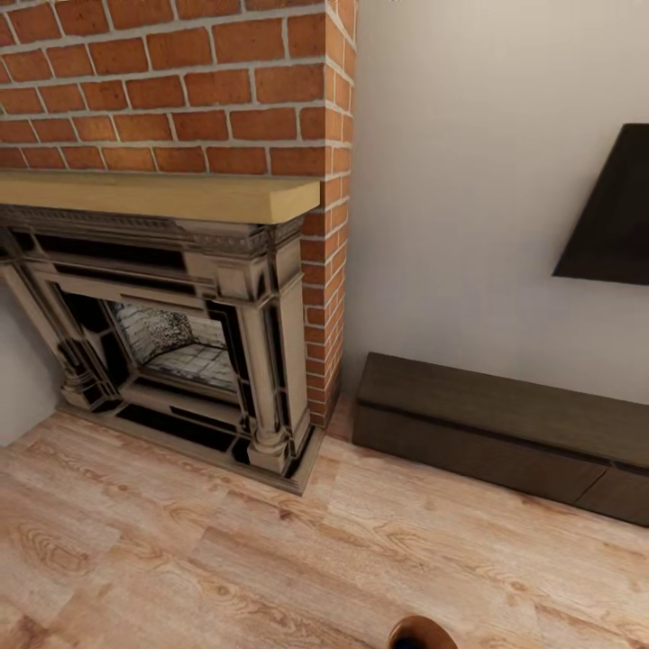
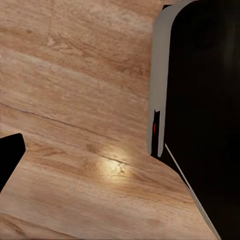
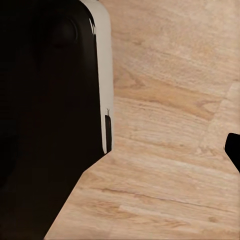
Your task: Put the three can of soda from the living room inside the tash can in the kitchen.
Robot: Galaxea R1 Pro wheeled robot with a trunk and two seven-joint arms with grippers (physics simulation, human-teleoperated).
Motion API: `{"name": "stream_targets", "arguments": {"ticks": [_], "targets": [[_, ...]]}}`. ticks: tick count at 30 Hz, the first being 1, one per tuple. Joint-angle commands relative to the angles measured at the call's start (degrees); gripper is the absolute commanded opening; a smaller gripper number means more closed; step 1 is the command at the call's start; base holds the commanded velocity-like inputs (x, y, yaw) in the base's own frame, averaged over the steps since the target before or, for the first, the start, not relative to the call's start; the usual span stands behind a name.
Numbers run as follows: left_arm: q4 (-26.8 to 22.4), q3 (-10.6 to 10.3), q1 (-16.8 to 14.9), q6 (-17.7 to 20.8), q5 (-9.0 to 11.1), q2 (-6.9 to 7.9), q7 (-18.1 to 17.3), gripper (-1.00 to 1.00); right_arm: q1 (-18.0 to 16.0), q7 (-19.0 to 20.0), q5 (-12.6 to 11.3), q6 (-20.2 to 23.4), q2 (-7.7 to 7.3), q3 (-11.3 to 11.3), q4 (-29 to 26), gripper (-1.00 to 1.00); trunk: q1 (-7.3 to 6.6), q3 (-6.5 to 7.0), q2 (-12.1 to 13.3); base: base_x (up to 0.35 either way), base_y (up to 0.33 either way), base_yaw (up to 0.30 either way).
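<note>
I am in the living room, facing a brick fireplace (image 1: 180, 297) with a pale wood mantel (image 1: 162, 194). The cans of soda and the tash can are out of view, and so is the kitchen. One of the left gripper's dark fingertips (image 2: 9, 156) pokes in at the edge of the left wrist view, over bare wood floor (image 2: 75, 100). One of the right gripper's fingertips (image 3: 234, 150) shows the same way in the right wrist view. No finger reaches the middle of either view, and nothing is held.
A low dark cabinet (image 1: 505, 433) runs along the white wall right of the fireplace, under a dark wall-mounted screen (image 1: 613, 216). My black, white-edged body (image 2: 200, 110) (image 3: 45, 110) stands beside each wrist. A brown rounded shape (image 1: 422, 634) sits at the head view's lower edge.
</note>
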Motion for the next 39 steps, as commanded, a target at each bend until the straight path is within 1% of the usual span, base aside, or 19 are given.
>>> {"name": "stream_targets", "arguments": {"ticks": [1, 8, 11, 23, 25, 28, 32, 39], "targets": [[-0.03, 0.0, 0.0, -0.13, 0.05, -0.02, 0.01, 1.0, 0.0, 0.07, 0.0, -0.02, 0.01, -0.01, -0.01, 1.0, -0.01, 0.01, 0.01, 0.0, 0.0, 0.0], [-0.29, 0.26, 0.0, -0.57, 0.27, -0.41, 0.47, 1.0, 0.0, -0.02, -0.42, -0.39, 0.15, -0.19, -0.14, 1.0, -0.01, 0.01, 0.01, 0.0, 0.0, 0.0], [-0.43, 0.33, -0.05, -0.59, 0.31, -0.64, 0.66, 1.0, 0.0, -0.35, -0.69, -0.51, 0.25, -0.73, -0.42, 1.0, -0.01, 0.01, 0.01, 0.0, 0.0, 0.0], [-0.5, 0.18, -0.17, -0.15, 0.11, -1.42, 0.58, 1.0, 0.0, -0.44, -0.54, -0.6, 0.29, -0.58, -0.75, 1.0, -0.01, 0.01, 0.01, 0.0, 0.0, 0.0], [-0.51, 0.18, -0.17, -0.12, 0.08, -1.45, 0.58, 1.0, 0.0, -0.42, -0.54, -0.61, 0.49, -0.53, -0.81, 1.0, -0.01, 0.01, 0.01, 0.0, 0.0, 0.0], [-0.51, 0.13, -0.17, -0.09, 0.11, -1.48, 0.58, 1.0, 0.0, -0.4, -0.51, -0.63, 1.26, -0.45, -0.93, 1.0, -0.01, 0.01, 0.01, 0.0, 0.0, 0.0], [-0.57, 0.1, -0.23, -0.14, 0.27, -1.49, 0.58, 1.0, 0.0, -0.39, -0.53, -0.63, 1.9, -0.41, -0.95, 1.0, -0.01, 0.01, 0.01, 0.0, 0.0, 0.0], [-0.6, 0.09, -0.26, -0.17, 0.24, -1.49, 0.58, 1.0, 0.0, -0.39, -0.53, -0.63, 2.06, -0.39, -1.0, 1.0, -0.01, 0.01, 0.01, 0.0, 0.0, 0.0]]}}
